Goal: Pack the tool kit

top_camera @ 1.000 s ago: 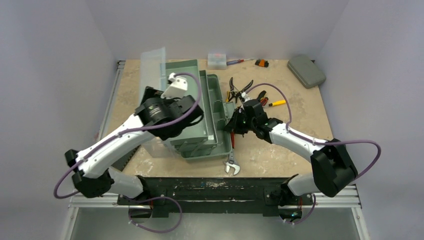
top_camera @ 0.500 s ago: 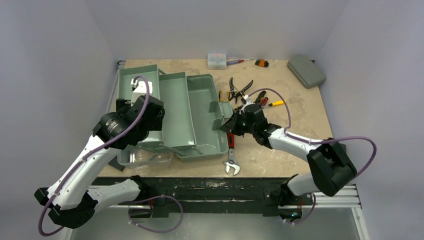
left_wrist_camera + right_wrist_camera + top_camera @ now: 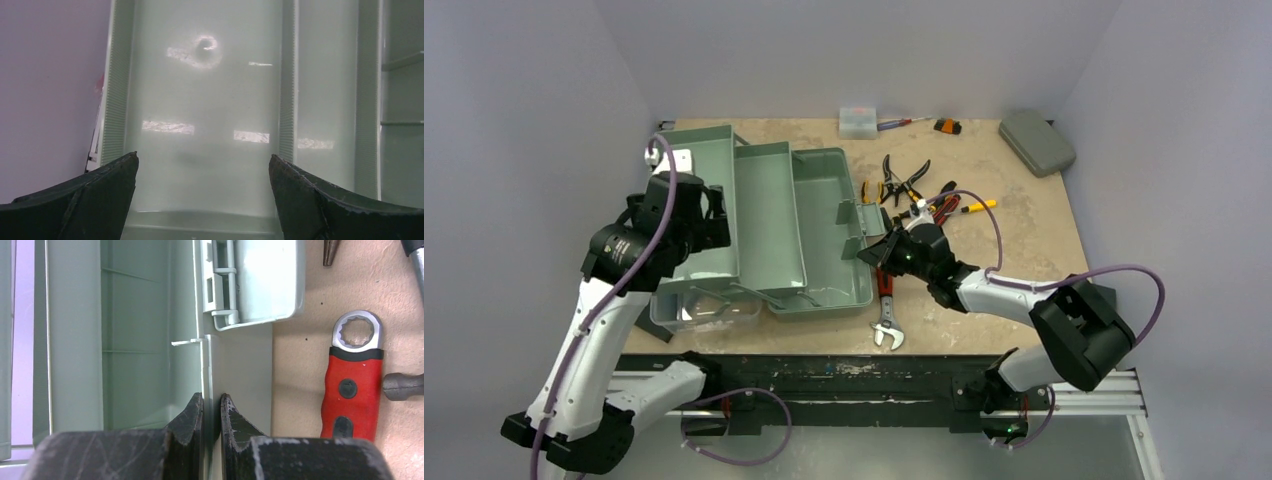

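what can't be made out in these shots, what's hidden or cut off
- Top view: the translucent lid is mostly hidden under the fold-out trays.
- Top view: the small clear box is too small to tell its contents.
- Right wrist view: the right gripper, pinching the toolbox wall, hides the red-handled wrench's lower end.
- Left wrist view: the bright ring on the tray floor may be glare or a mark.
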Robot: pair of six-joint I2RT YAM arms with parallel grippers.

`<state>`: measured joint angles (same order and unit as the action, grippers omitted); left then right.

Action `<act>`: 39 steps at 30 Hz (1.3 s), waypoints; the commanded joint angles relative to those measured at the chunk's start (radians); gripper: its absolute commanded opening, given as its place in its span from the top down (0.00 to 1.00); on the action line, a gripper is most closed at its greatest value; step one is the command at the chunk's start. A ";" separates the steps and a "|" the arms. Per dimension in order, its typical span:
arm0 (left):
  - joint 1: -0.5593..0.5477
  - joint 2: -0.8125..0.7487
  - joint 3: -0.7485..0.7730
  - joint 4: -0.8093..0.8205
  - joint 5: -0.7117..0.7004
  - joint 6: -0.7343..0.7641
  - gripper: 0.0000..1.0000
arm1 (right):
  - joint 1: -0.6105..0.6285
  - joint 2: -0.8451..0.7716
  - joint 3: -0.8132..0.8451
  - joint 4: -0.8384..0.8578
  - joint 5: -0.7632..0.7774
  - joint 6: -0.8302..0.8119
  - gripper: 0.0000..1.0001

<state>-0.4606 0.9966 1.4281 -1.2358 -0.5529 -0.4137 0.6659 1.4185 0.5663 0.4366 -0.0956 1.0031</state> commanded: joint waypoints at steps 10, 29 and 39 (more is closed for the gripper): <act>0.507 0.026 -0.023 0.166 0.283 0.048 0.05 | 0.027 0.036 0.041 0.013 -0.030 0.029 1.00; 0.800 0.304 -0.032 0.280 0.700 0.028 0.45 | 0.026 0.094 0.096 0.085 -0.027 0.041 1.00; 0.799 0.456 0.111 0.278 0.804 0.037 1.00 | -0.026 0.162 0.208 0.051 -0.055 0.028 1.00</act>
<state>0.3531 1.4082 1.4757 -0.9874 0.1272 -0.2913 0.6586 1.5528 0.7033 0.4366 -0.0799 0.9932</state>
